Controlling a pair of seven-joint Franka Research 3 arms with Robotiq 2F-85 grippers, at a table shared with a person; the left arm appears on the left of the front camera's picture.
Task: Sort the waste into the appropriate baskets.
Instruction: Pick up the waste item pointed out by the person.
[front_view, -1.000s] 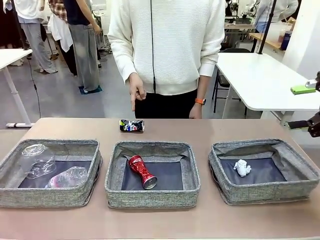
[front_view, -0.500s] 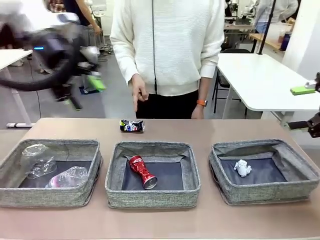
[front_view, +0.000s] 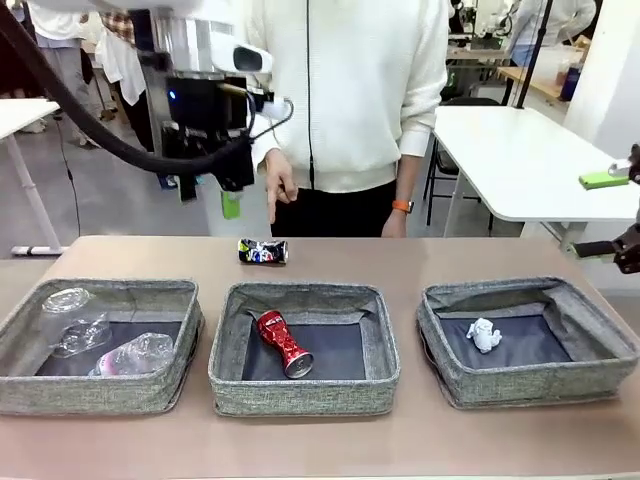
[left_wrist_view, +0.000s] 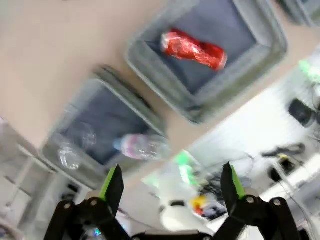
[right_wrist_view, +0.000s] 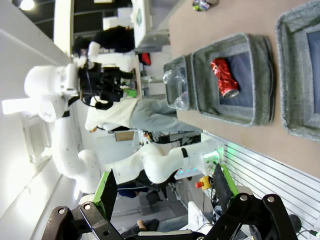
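Three grey woven-fabric bins with soft low walls and dark floors stand in a row along the near half of the tan table. Narrow strips of bare tabletop separate them. A wider bare band runs along the far edge, and another lies between the bins and the near edge.

The left bin contains a clear plastic cup at its far left and a clear plastic bottle lying on its side near the front wall. The middle bin contains a dented red drink can lying diagonally on the floor. The right bin contains a small crumpled white paper wad left of centre.

A crushed dark can with colourful print lies on its side on the far band of tabletop, outside the bins, just beyond the middle bin's far wall.

The left gripper hangs above the far edge, up and to the left of the dark can, with its fingers spread and nothing between them. One second earlier this arm was out of the front view; half a second earlier it was a blur at far left. The waste and bins are unchanged.

The right gripper is released, with an empty gap between its green-padded fingers.

A person's hand hangs just right of the left gripper.
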